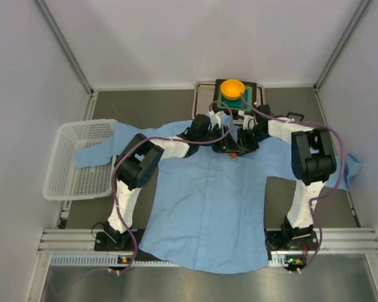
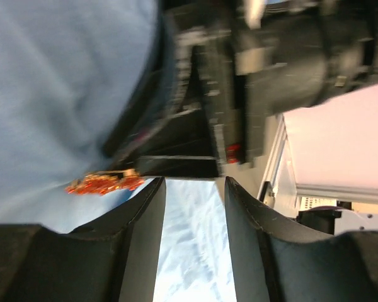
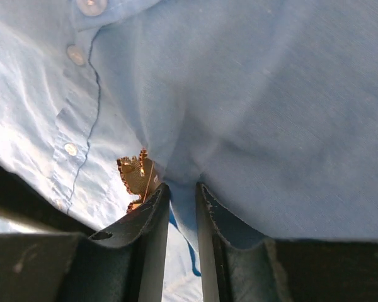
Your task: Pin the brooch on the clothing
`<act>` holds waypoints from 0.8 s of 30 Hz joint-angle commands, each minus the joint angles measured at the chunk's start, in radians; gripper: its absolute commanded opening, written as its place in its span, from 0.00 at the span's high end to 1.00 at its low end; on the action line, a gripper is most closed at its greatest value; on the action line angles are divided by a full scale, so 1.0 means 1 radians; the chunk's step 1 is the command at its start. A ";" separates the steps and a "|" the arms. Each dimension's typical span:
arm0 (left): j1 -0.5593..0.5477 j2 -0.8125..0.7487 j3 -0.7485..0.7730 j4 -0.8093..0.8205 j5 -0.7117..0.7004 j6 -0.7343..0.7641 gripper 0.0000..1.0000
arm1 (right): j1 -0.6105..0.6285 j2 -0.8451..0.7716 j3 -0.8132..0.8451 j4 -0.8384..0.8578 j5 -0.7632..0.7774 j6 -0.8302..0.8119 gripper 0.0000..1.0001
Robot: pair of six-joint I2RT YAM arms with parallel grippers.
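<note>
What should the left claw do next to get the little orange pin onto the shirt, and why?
Probably slide the left claw sideways to the brooch and close on it. The claw is open with only cloth showing in its gap, and the brooch sits just outside one finger. The right claw pinches a fold of the shirt right beside the brooch, so the cloth looks ready.

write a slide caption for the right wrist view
Right end effector pinching a fold of the light blue shirt, with the brooch right beside one finger.
</note>
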 commanded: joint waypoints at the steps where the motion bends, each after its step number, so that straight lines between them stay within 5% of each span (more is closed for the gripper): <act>1: -0.014 0.035 0.046 0.166 0.027 -0.043 0.52 | -0.046 -0.037 0.018 -0.027 0.116 -0.032 0.75; 9: 0.045 -0.036 -0.016 0.135 -0.050 -0.034 0.47 | -0.133 -0.095 0.053 -0.082 0.185 -0.134 0.67; 16: 0.110 -0.082 0.001 -0.217 -0.136 0.197 0.51 | -0.133 -0.126 0.073 -0.140 0.151 -0.197 0.67; 24: 0.245 -0.103 -0.097 -0.305 -0.239 0.205 0.56 | -0.133 -0.005 0.119 -0.148 0.249 -0.243 0.67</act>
